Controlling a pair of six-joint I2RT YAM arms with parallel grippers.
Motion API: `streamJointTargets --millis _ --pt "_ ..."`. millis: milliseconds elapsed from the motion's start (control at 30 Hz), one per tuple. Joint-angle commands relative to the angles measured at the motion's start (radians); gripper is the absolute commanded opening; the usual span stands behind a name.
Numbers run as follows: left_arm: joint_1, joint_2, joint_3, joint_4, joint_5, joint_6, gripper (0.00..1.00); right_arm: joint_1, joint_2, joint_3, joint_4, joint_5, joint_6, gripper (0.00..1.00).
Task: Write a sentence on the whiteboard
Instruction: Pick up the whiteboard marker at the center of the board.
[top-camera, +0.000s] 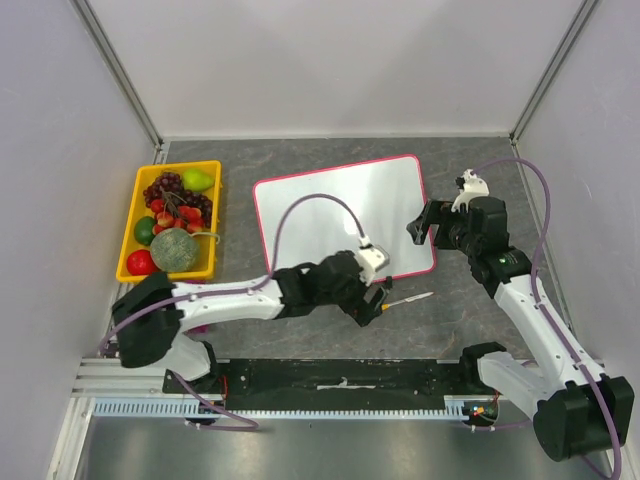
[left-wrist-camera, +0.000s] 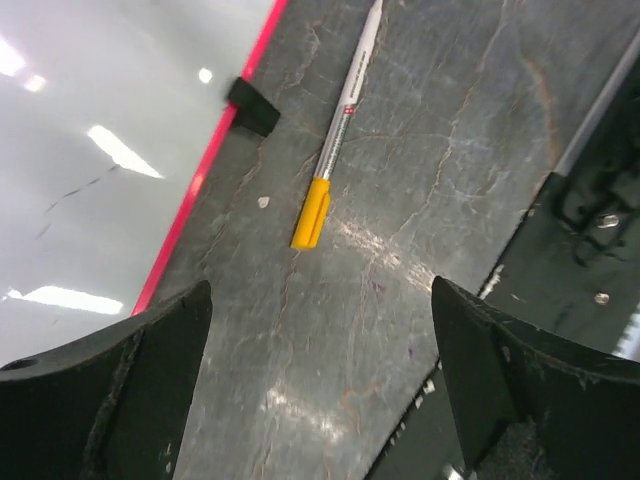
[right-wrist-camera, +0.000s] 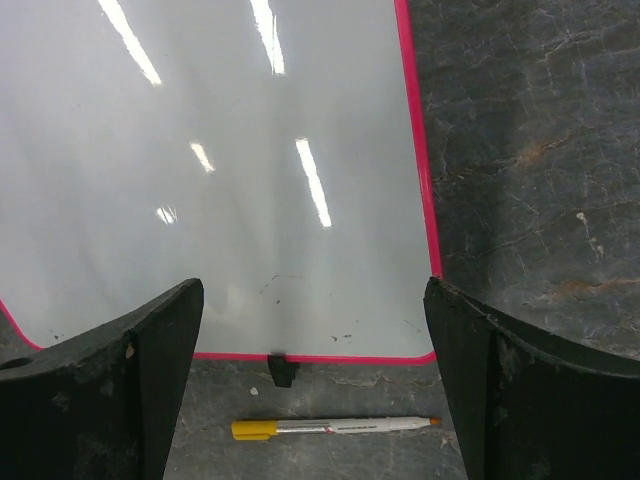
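While left gripper (left-wrist-camera: 320, 285) and right gripper (right-wrist-camera: 312, 288) gape empty: one whiteboard (top-camera: 390, 200), one pen (top-camera: 410, 298) beside it, one fruit tray (top-camera: 130, 220).

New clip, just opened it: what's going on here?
Nothing is held yet. Both pincers are open. The left pincer hovers over a pen with a yellow end, which lies on the table just off the near edge of the whiteboard. The right pincer hangs above the board's near-right part. The whiteboard lies flat with nothing written on it, only a few faint smudges. A yellow fruit tray sits to its left, untouched.
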Motion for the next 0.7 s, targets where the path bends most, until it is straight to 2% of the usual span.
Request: streamJointTargets --millis 0,200,300,400,467,567,633,667 --pt "-0.085 0.156 0.086 0.115 -0.149 0.148 0.93 0.0 0.0 0.0 -0.016 0.008 -0.021 0.98" --pt "-0.11 0.299 0.101 0.206 -0.151 0.179 0.72 0.0 0.003 0.002 -0.027 0.014 -0.019 0.98" --pt "-0.109 0.354 0.104 0.243 -0.158 0.189 0.67 0.0 -0.002 0.002 -0.029 0.014 -0.019 0.98" --pt "-0.11 0.413 0.124 0.254 -0.149 0.199 0.51 0.0 0.0 0.006 -0.029 0.008 -0.019 0.98" --pt "-0.11 0.443 0.127 0.254 -0.153 0.2 0.45 -0.003 0.001 0.008 -0.03 0.005 -0.019 0.98" --pt "-0.112 0.471 0.115 0.257 -0.162 0.199 0.24 -0.002 0.003 0.009 -0.029 0.005 -0.019 0.98" --pt "-0.119 0.473 0.097 0.261 -0.164 0.199 0.07 -0.002 0.001 0.012 -0.033 0.002 -0.018 0.98" --pt "-0.122 0.465 0.083 0.27 -0.164 0.2 0.02 0.0 -0.002 0.014 -0.033 0.002 -0.018 0.98"
